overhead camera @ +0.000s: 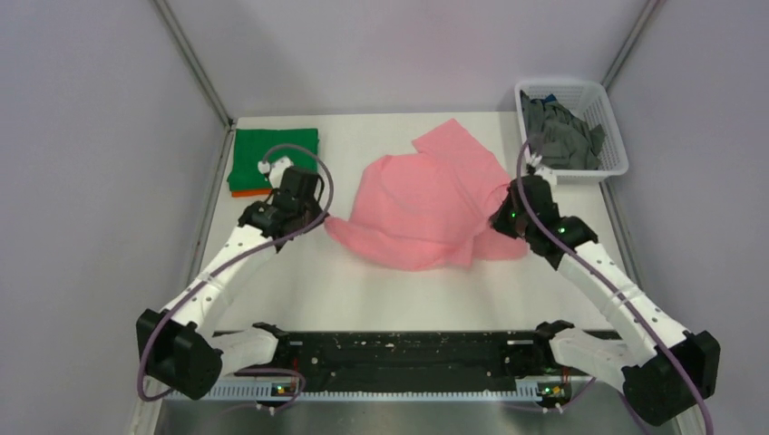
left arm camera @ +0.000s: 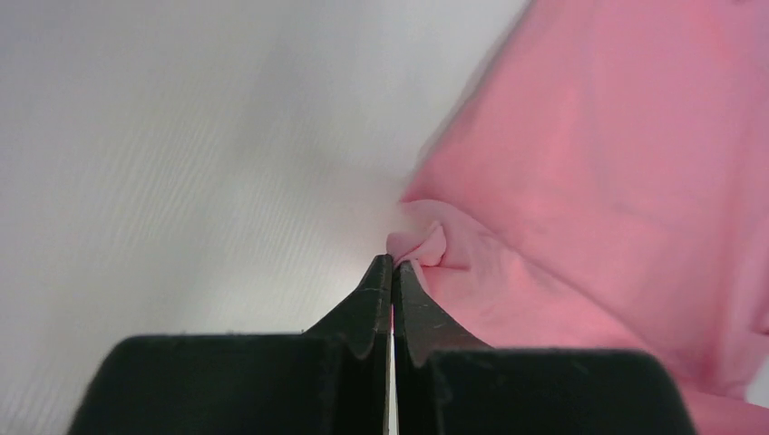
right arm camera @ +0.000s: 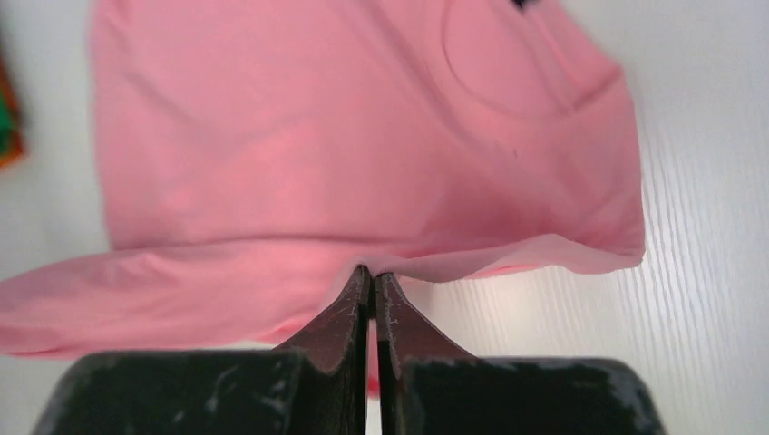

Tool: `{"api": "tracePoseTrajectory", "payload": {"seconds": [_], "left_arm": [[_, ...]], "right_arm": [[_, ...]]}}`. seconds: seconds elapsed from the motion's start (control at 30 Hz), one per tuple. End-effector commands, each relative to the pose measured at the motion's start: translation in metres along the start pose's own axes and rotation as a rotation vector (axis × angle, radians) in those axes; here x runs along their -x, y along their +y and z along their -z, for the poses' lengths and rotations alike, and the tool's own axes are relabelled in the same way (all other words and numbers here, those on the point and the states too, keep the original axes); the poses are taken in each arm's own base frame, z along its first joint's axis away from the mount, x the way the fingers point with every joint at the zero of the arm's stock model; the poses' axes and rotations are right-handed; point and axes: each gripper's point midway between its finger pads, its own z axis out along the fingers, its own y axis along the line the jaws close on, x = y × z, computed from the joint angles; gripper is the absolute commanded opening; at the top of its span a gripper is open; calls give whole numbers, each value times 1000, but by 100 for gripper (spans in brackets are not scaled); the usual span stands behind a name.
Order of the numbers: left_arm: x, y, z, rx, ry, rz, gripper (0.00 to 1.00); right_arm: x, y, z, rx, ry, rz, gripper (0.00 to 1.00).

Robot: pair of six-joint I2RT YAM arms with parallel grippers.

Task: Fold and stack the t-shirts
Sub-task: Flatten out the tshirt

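A light pink t-shirt (overhead camera: 426, 204) lies crumpled in the middle of the table, partly lifted. My left gripper (overhead camera: 319, 217) is at its left corner; in the left wrist view the jaws (left arm camera: 393, 263) are shut on a small fold of the pink cloth (left arm camera: 617, 181). My right gripper (overhead camera: 499, 216) is at its right edge; in the right wrist view the jaws (right arm camera: 373, 275) are shut on the hem of the pink shirt (right arm camera: 345, 136). A folded green t-shirt (overhead camera: 272, 156) lies on a folded orange one (overhead camera: 247, 192) at the back left. Dark grey t-shirts (overhead camera: 560, 136) are in the basket.
A white plastic lattice basket (overhead camera: 562, 84) stands at the back right corner. Grey walls close in the table on the left, back and right. The arms' bases and a black rail (overhead camera: 399, 349) run along the near edge.
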Motion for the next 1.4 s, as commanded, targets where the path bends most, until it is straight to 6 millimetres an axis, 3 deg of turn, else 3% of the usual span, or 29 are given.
{"api": "tracePoseTrajectory", "payload": {"seconds": [0.0,0.17,0.37,0.6,0.7,0.8,0.97,1.1,1.17,1.27,1.37], "left_arm": [[91,-32,63,-102,-234,43,0],[152,-38,156,-255,-464,119,0],[189,-27,282,-479,-679,160,0],[192,-3,410,-779,-871,185,0],[188,4,445,-864,-911,175,0],[185,6,466,-924,-926,170,0],[185,5,470,-939,-926,170,0],[192,-3,447,-875,-905,173,0],[198,-9,426,-815,-889,175,0],[206,-19,372,-680,-849,181,0],[209,-24,296,-478,-785,194,0]], "right_arm": [[107,39,50,128,-284,18,0],[178,50,137,189,-522,2,0],[231,68,260,334,-748,18,0],[247,84,395,583,-933,80,0],[243,88,438,676,-986,114,0],[241,90,468,739,-1029,140,0],[246,88,481,736,-1068,148,0],[258,88,460,662,-1068,143,0],[270,81,435,563,-1071,115,0],[283,79,385,432,-1060,120,0],[286,77,307,295,-987,124,0]]}}
